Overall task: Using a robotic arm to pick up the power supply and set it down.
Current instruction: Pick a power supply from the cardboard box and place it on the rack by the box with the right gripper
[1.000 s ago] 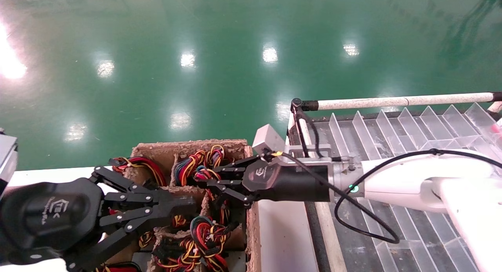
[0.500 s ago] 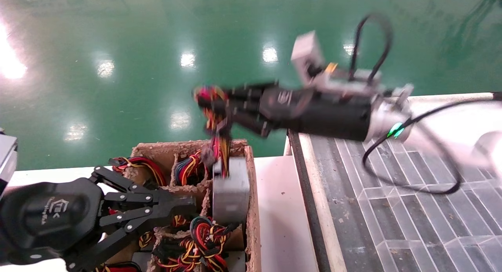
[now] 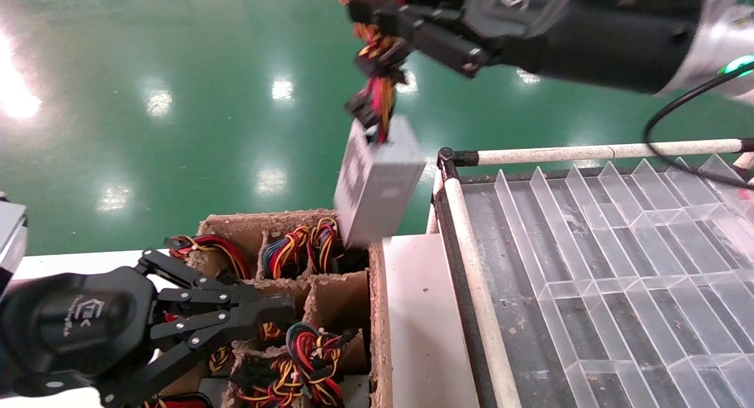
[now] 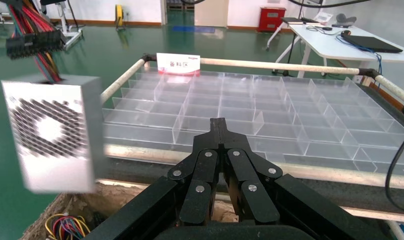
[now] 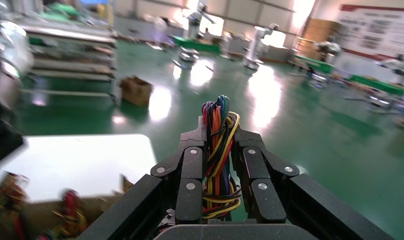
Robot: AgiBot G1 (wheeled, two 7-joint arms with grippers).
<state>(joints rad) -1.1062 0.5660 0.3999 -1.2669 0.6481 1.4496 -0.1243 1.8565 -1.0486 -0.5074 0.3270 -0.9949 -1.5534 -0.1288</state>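
The power supply (image 3: 380, 181), a grey metal box with a perforated vent face, hangs in the air by its wires above the far right corner of the cardboard crate (image 3: 377, 314). My right gripper (image 3: 368, 13) is high up, shut on the twisted red, yellow and black wire bundle (image 5: 217, 145). In the right wrist view the bundle runs between the fingers of the right gripper (image 5: 217, 131). The left wrist view shows the power supply (image 4: 50, 140) tilted, vent face toward the camera. My left gripper (image 3: 281, 307) is parked low at the left, shut on nothing, its tips (image 4: 219, 125) pressed together.
The crate's compartments hold several more wire bundles (image 3: 309, 361); the middle right compartment (image 3: 341, 299) shows bare cardboard. To the right lies a clear divided tray (image 3: 601, 266) behind a white rail (image 3: 601, 153). A white strip of table (image 3: 421, 319) separates crate and tray.
My right gripper has risen and swung rightward, pulling the power supply by its wires up out of the crate compartment. The left arm has stayed put.
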